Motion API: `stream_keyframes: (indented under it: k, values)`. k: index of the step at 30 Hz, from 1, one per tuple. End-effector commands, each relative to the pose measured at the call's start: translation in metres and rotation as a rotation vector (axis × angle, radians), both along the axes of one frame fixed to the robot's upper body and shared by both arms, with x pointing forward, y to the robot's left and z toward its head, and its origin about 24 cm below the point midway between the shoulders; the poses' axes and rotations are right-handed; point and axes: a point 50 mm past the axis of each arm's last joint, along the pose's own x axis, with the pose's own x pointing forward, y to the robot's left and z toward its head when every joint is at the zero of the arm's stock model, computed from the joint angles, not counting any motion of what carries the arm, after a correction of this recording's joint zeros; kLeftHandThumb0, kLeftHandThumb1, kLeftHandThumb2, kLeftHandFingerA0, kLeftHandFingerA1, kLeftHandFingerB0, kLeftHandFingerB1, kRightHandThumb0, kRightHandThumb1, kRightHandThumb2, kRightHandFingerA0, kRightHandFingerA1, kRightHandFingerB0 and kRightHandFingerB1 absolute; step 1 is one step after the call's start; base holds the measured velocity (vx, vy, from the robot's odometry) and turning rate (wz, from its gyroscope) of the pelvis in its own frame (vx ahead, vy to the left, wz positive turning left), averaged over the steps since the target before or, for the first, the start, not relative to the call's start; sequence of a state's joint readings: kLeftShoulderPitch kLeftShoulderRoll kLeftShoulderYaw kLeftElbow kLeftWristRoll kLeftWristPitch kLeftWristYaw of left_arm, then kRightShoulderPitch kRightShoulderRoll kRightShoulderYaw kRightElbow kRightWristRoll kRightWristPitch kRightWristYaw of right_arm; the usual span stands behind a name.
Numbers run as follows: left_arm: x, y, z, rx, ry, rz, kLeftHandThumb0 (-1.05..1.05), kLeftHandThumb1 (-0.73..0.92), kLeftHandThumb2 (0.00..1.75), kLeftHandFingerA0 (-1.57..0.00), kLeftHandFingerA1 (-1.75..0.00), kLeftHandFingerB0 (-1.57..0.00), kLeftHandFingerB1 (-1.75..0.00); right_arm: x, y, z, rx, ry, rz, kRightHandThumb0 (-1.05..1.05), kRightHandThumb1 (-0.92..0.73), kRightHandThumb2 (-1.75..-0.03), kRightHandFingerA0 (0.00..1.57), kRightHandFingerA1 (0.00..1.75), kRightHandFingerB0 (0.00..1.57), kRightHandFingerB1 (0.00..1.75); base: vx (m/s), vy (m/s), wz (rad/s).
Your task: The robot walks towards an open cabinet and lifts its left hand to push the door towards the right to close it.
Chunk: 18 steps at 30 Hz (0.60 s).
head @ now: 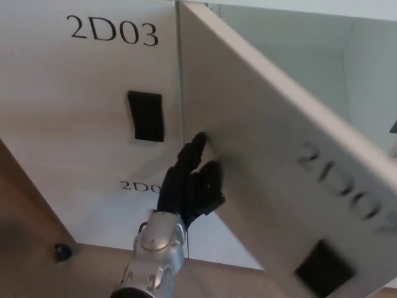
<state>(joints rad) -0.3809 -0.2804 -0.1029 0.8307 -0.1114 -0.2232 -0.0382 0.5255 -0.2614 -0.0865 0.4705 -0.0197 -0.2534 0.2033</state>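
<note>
Cabinet door [279, 161] half-swung, angled across the open compartment [322, 68], left hand [189, 183] empty, fingers spread, fingertips touching its outer face near the hinge edge, closed door marked 2D03 [93, 93] behind, tan floor [37, 261] below

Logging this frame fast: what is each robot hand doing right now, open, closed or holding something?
Left robot hand: open, holding nothing, fingers pressed against the cabinet door.
Right robot hand: not in view.
</note>
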Motion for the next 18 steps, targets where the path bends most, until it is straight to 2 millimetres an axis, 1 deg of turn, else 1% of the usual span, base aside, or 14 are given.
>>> stream_keyframes:
  k: [1,2,3,7,8,9,10,12,13,14,15,16,17,18]
  values:
    - [-0.234,-0.272,0.190,-0.382,-0.405,-1.434,-0.46,0.64,0.59,-0.49,-0.38,-0.43,-0.36,0.005,0.007,0.008,0.103,-0.085,-0.070,-0.51,-0.70,-0.61,0.57,0.48,0.49,0.41,0.00,0.000,0.00]
    - [-0.233,-0.272,0.190,-0.383,-0.405,-1.428,-0.46,0.64,0.59,-0.49,-0.38,-0.43,-0.36,0.006,0.007,0.006,0.105,-0.097,-0.062,-0.51,-0.70,-0.61,0.57,0.48,0.49,0.41,0.00,0.000,0.00]
    - [-0.232,-0.272,0.190,-0.381,-0.404,-1.426,-0.48,0.64,0.59,-0.49,-0.38,-0.41,-0.36,0.005,0.006,0.007,0.098,-0.094,-0.063,-0.48,-0.56,-0.96,0.53,0.63,0.35,0.53,0.00,0.000,0.00]
    - [-0.218,-0.272,0.191,-0.347,-0.415,-1.427,-0.49,0.65,0.60,-0.48,-0.38,-0.40,-0.35,0.005,0.014,0.024,0.078,-0.096,-0.043,-0.49,-0.57,-0.97,0.52,0.63,0.33,0.52,0.00,0.000,0.00]
    - [-0.218,-0.272,0.191,-0.347,-0.415,-1.427,-0.49,0.65,0.60,-0.48,-0.38,-0.40,-0.35,0.005,0.014,0.024,0.078,-0.096,-0.043,-0.49,-0.57,-0.97,0.52,0.63,0.33,0.52,0.00,0.000,0.00]
    - [-0.209,-0.272,0.190,-0.321,-0.423,-1.413,-0.52,0.64,0.59,-0.50,-0.38,-0.41,-0.35,0.008,0.014,0.021,0.091,-0.103,-0.068,-0.48,-0.68,-0.60,0.58,0.53,0.53,0.44,0.00,0.000,0.00]
    - [-0.191,-0.273,0.189,-0.253,-0.450,-1.376,-0.58,0.59,0.60,-0.54,-0.38,-0.44,-0.35,0.010,0.012,0.014,0.122,-0.119,-0.099,-0.51,-0.54,-0.93,0.56,0.67,0.46,0.58,0.00,0.000,0.00]
    - [-0.172,-0.272,0.187,-0.173,-0.477,-1.335,-0.58,0.59,0.60,-0.54,-0.38,-0.44,-0.35,0.012,0.011,0.007,0.157,-0.138,-0.132,-0.51,-0.54,-0.93,0.56,0.67,0.46,0.58,0.00,0.000,0.00]
    - [-0.155,-0.272,0.187,-0.111,-0.490,-1.306,-0.74,0.41,0.76,-0.74,-0.51,-0.61,-0.46,0.011,0.013,0.005,0.165,-0.139,-0.135,-0.51,-0.54,-0.93,0.56,0.67,0.46,0.58,0.00,0.000,0.00]
    - [-0.145,-0.271,0.188,-0.076,-0.496,-1.289,-0.74,0.41,0.76,-0.74,-0.51,-0.61,-0.46,0.010,0.014,0.004,0.167,-0.137,-0.135,-0.51,-0.54,-0.93,0.56,0.67,0.46,0.58,0.00,0.000,0.00]
    - [-0.145,-0.271,0.188,-0.076,-0.496,-1.289,-0.74,0.41,0.76,-0.74,-0.51,-0.61,-0.46,0.010,0.014,0.004,0.167,-0.137,-0.135,-0.51,-0.54,-0.93,0.56,0.67,0.46,0.58,0.00,0.000,0.00]
    - [-0.133,-0.269,0.191,-0.039,-0.511,-1.272,-0.72,0.45,0.55,-0.81,-0.44,-0.74,-0.42,0.008,0.016,0.003,0.169,-0.134,-0.135,-0.51,-0.54,-0.93,0.56,0.67,0.46,0.58,0.00,0.000,0.00]
    - [-0.126,-0.268,0.193,-0.017,-0.521,-1.262,-0.72,0.45,0.55,-0.81,-0.44,-0.74,-0.42,0.007,0.017,0.003,0.170,-0.133,-0.135,-0.51,-0.54,-0.93,0.56,0.67,0.46,0.58,0.00,0.000,0.00]
    - [-0.108,-0.264,0.205,0.066,-0.595,-1.241,-0.86,0.35,0.68,-0.90,-0.49,-0.85,-0.47,0.007,0.017,0.004,0.168,-0.135,-0.134,-0.51,-0.54,-0.93,0.56,0.67,0.46,0.58,0.00,0.000,0.00]
